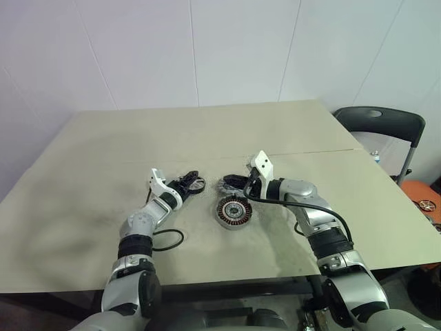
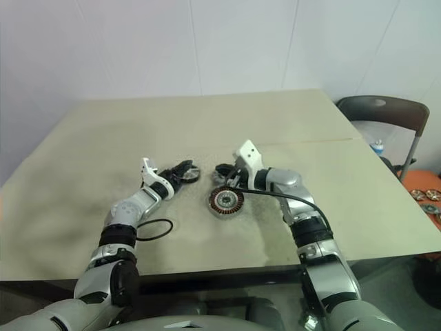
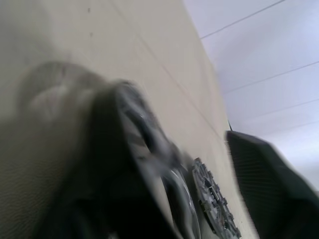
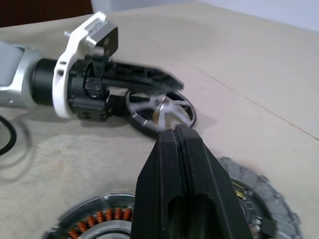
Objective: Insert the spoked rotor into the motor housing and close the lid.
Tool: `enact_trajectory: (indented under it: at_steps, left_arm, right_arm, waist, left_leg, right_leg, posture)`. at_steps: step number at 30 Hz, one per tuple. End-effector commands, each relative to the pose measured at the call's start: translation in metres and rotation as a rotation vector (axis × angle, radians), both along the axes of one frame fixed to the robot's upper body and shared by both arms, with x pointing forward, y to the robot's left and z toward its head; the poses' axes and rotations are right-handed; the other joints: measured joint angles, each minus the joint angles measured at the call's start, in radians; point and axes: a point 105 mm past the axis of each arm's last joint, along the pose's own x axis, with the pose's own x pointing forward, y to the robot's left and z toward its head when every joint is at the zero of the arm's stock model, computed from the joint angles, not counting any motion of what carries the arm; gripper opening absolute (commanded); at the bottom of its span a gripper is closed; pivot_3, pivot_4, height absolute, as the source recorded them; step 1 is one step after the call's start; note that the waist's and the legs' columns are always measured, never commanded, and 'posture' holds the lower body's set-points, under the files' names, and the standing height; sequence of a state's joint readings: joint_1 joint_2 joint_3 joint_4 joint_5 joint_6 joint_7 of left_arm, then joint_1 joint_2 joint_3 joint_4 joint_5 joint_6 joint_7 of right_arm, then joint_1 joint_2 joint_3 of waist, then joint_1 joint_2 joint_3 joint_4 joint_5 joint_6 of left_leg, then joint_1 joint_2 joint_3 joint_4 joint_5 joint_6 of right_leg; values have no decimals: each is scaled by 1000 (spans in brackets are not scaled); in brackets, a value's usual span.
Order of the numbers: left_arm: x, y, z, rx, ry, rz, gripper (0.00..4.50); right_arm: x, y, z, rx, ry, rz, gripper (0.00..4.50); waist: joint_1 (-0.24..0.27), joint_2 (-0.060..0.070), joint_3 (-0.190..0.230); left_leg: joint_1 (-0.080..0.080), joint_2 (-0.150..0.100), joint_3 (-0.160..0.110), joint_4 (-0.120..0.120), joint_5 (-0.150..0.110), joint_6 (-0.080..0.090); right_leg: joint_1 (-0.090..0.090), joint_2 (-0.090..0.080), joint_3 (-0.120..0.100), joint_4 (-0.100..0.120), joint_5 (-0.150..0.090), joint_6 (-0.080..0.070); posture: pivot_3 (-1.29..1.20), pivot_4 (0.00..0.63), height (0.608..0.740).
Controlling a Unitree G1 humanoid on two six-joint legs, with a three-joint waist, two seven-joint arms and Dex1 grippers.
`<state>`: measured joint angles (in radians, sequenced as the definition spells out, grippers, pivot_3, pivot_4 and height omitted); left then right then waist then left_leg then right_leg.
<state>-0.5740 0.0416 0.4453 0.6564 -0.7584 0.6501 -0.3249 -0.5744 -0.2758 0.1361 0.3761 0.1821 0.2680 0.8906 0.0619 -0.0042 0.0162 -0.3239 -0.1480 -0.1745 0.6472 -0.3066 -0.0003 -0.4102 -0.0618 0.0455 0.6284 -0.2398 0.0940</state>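
The spoked rotor (image 4: 160,112), a black rim with shiny spokes, lies slightly tipped on the table to the left of centre. My left gripper (image 1: 189,184) is at its rim, reaching in from the left. The motor housing (image 1: 234,211), with its copper windings, sits on the table in front of both hands. The lid (image 4: 271,199), a grey notched disc, lies just behind the housing. My right gripper (image 4: 180,137) hovers shut and empty above the gap between the housing and the lid.
A black cable loop (image 1: 167,240) lies near my left forearm. A seam crosses the tan table (image 1: 310,152) on the right. A dark chair (image 1: 386,124) stands past the table's right edge, with small parts on an orange surface (image 1: 424,200) below it.
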Motion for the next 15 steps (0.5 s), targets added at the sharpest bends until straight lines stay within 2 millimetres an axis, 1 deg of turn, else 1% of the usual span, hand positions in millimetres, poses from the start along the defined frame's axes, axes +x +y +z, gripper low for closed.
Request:
enact_trajectory:
  at_steps: [1, 4, 6, 7, 8, 10, 12, 15]
  left_arm:
    - [-10, -6, -10, -37, 50, -36, 2181]
    - [-12, 1, -4, -76, 24, -14, 1157]
    - [-15, 6, 22, -206, -77, -14, 1135]
    - [-21, 7, 34, -265, -128, -38, 1135]
    - [-26, 7, 42, -300, -160, -57, 1135]
    - [-45, -1, 57, -345, -215, -172, 1135]
    - [-62, -12, 67, -375, -239, -282, 1135]
    - [-70, -24, 63, -364, -209, -366, 1135]
  right_arm:
    - [3, -3, 21, 38, -75, -9, 0]
    - [1, -6, 22, 40, -70, -3, 0]
    - [-6, -8, 29, 100, -37, 41, 0]
    - [-12, -10, 36, 143, -12, 79, 0]
    - [-17, -11, 40, 171, 5, 106, 0]
    - [-28, -17, 44, 196, 41, 162, 0]
    - [-33, -26, 39, 172, 79, 178, 0]
    - [-34, -35, 30, 127, 109, 164, 0]
  waist:
    - [0, 0, 0]
    - [-3, 0, 0]
    - [-13, 0, 0]
    - [-20, 0, 0]
    - [-25, -1, 0]
    - [-30, -2, 1]
    - [-34, -2, 1]
    - [-30, -2, 1]
  left_leg:
    - [-1, 0, 0, 0, 0, 0]
    - [-2, 0, 2, 0, -1, 1]
    - [-2, 0, 3, 0, -2, 2]
    - [-4, 0, 3, 0, -2, 2]
    - [-6, 0, 3, 0, -2, 2]
    - [-15, 0, 4, 2, -2, 3]
    - [-16, 1, 4, 2, -2, 2]
    - [-15, 1, 4, 2, -2, 2]
  right_leg:
    - [-1, 0, 0, 0, 0, 0]
    - [-2, 0, 1, -1, 0, 0]
    - [-2, 0, 1, -1, 0, 0]
    - [-3, 0, 2, -2, 0, 0]
    - [-5, 0, 2, -2, 0, 0]
    - [-15, 0, 2, 0, 0, 0]
    - [-17, 0, 2, 0, 0, 0]
    - [-16, 0, 2, 1, 0, 0]
  posture:
    - [0, 0, 740]
    - [0, 0, 740]
    - [0, 0, 740]
    - [0, 0, 740]
    - [0, 0, 740]
    - [0, 0, 740]
    - [0, 0, 740]
    - [0, 0, 740]
